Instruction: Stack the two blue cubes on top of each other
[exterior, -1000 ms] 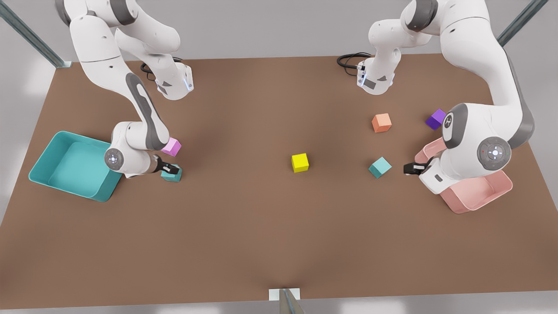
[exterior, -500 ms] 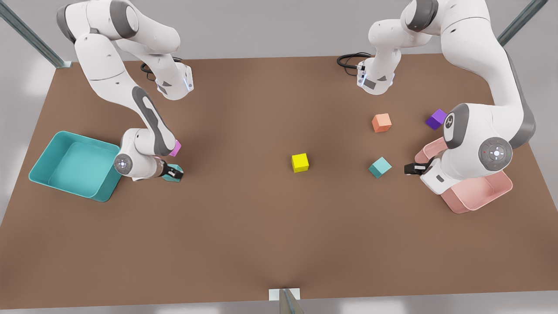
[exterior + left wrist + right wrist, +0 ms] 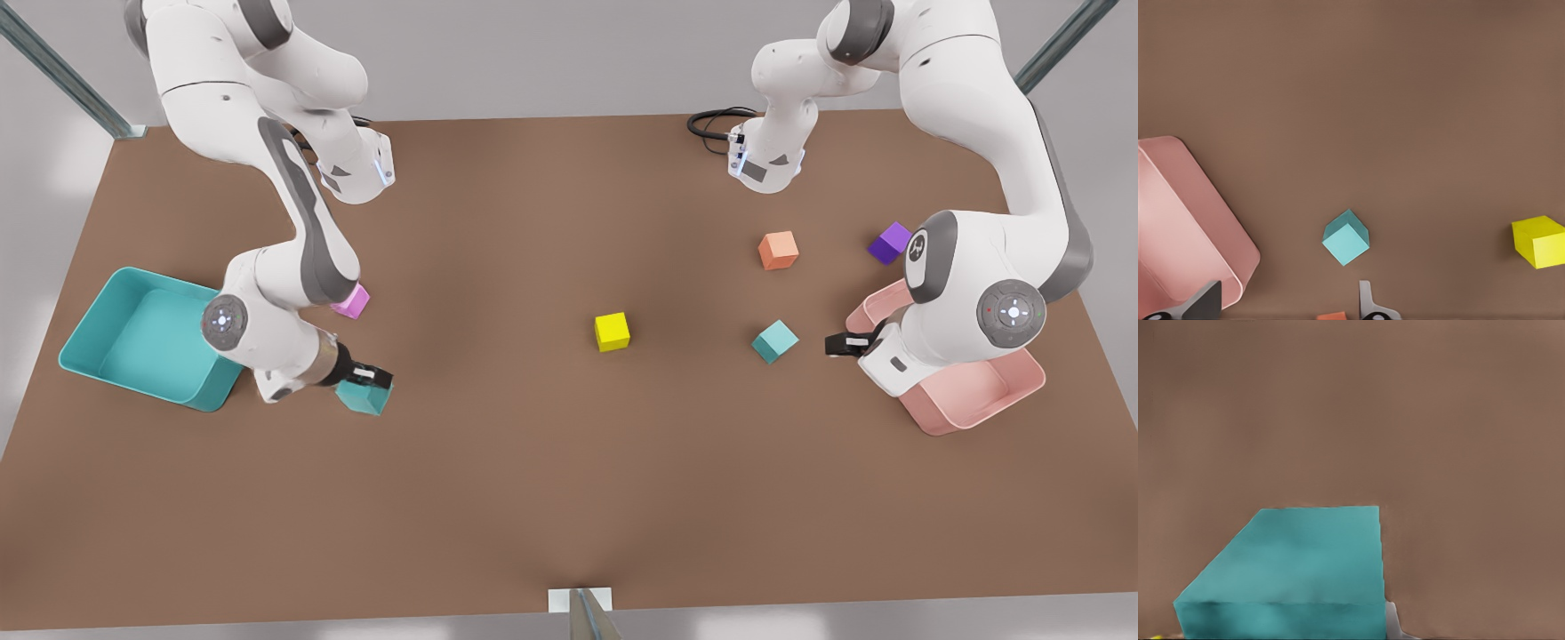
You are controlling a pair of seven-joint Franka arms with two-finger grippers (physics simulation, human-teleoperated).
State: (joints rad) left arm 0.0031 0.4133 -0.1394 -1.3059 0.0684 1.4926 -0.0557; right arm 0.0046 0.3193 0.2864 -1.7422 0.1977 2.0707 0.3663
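Note:
One blue cube [image 3: 363, 397] hangs just above the table at the front view's left, with my right gripper [image 3: 368, 379] shut on it. The right wrist view has this cube [image 3: 1291, 573] close up, a finger [image 3: 1392, 623] against its side. The other blue cube [image 3: 774, 341] rests on the table at the front view's right. My left gripper [image 3: 839, 343] waits open beside it, a short gap away. In the left wrist view that cube [image 3: 1345, 237] lies ahead of the spread fingers [image 3: 1367, 301], not between them.
A teal bin [image 3: 89, 331] lies behind the right arm and a pink bin [image 3: 978, 404] under the left arm. A yellow cube [image 3: 612, 331] stands mid-table. A magenta cube [image 3: 352, 302], an orange cube [image 3: 778, 250] and a purple cube [image 3: 888, 243] stand farther back.
My right gripper has lifted the blue cube off the table and carried it toward the front edge and a little rightward. The left arm has stayed still.

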